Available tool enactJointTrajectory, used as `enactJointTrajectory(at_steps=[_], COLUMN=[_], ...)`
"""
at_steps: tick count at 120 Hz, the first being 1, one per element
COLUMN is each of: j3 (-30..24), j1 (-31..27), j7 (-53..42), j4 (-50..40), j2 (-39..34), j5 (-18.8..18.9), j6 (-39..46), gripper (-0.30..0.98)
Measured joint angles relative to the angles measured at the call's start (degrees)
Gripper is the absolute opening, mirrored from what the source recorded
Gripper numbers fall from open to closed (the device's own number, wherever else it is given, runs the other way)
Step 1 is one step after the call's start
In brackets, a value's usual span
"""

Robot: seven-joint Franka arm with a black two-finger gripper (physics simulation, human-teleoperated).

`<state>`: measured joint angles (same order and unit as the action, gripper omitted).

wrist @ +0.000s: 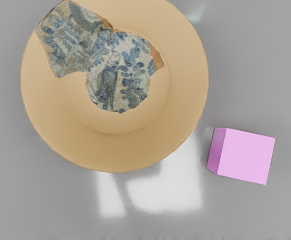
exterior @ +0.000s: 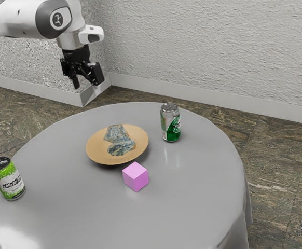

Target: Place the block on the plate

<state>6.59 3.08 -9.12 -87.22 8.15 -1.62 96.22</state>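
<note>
The pink block (exterior: 135, 177) sits on the gray table (exterior: 192, 207), near the plate (exterior: 95, 150) but apart from it, on the side nearer the exterior camera. The gripper (exterior: 86, 84) is raised well above the plate's level, its two fingers spread apart with nothing between them. Two blue-patterned pieces (exterior: 121, 146) lie on the plate. A green-and-silver can (exterior: 170, 123) stands to the plate's right in the exterior view; a lime-green can (exterior: 7, 179) stands well apart to the plate's left.
</note>
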Motion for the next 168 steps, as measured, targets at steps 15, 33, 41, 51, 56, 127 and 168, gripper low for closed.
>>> enactJointTrajectory(at_steps=[15, 33, 41, 51, 56, 127, 168], j3=[0.0, 0.0, -0.1, -0.8, -1.8, -8.9, -8.9], j1=[0.0, 0.0, 0.0, -0.1, 0.0, 2.7, 4.0], j7=[-0.2, -0.4, -0.4, -0.4, -0.4, 0.4, 0.7], j4=[0.0, -0.3, -2.3, -5.8, -6.8, -19.1, -23.1], j2=[0.0, 0.1, -0.6, -1.5, -1.6, 5.2, 10.1], j5=[0.1, 0.1, -0.2, -0.6, -0.7, -0.4, 0.3], j6=[-0.1, -0.1, -0.1, 0.1, 0.1, 18.3, 29.5], gripper=[0.69, 0.69, 0.69, 0.69, 0.69, 0.69, 0.69])
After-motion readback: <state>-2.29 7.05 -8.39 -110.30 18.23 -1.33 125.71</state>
